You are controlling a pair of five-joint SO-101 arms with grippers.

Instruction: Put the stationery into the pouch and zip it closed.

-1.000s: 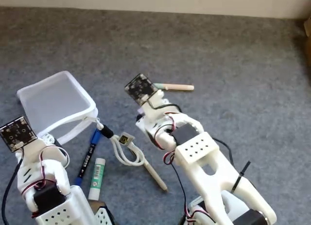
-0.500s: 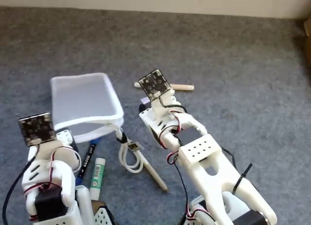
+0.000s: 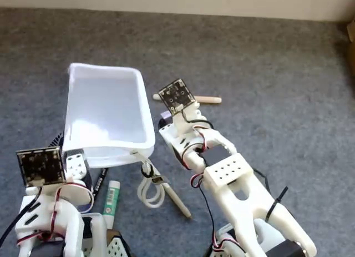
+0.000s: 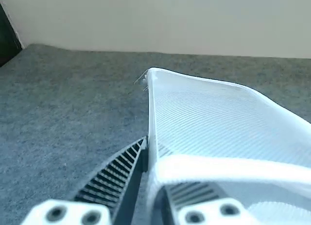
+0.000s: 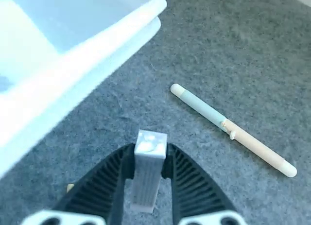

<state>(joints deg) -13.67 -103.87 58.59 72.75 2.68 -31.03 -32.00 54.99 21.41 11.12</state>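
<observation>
The white mesh pouch [image 3: 105,110] is raised and tilted at centre left, its mouth rim [image 4: 214,166] toward the left arm. My left gripper [image 4: 151,162] is shut on that rim, low at the left of the high view [image 3: 76,159]. My right gripper [image 5: 148,149] is shut on a small grey block [image 5: 145,183] just right of the pouch, under its camera board [image 3: 177,96]. A teal and beige pen [image 5: 228,129] lies on the carpet beyond it [image 3: 201,99]. Below the pouch lie a black pen [image 3: 100,180], a glue stick [image 3: 111,197] and a wooden pencil [image 3: 176,198].
A white cord loop [image 3: 151,189] hangs from the pouch's corner onto the grey carpet [image 3: 266,74]. The right arm's white body [image 3: 238,196] runs down to the lower right. A pale wall edge borders the far side.
The left arm has lifted and swung the pouch rightward and farther back, tipping it up. The cord loop trailed along with it. The right gripper shifted slightly right, then stayed still.
</observation>
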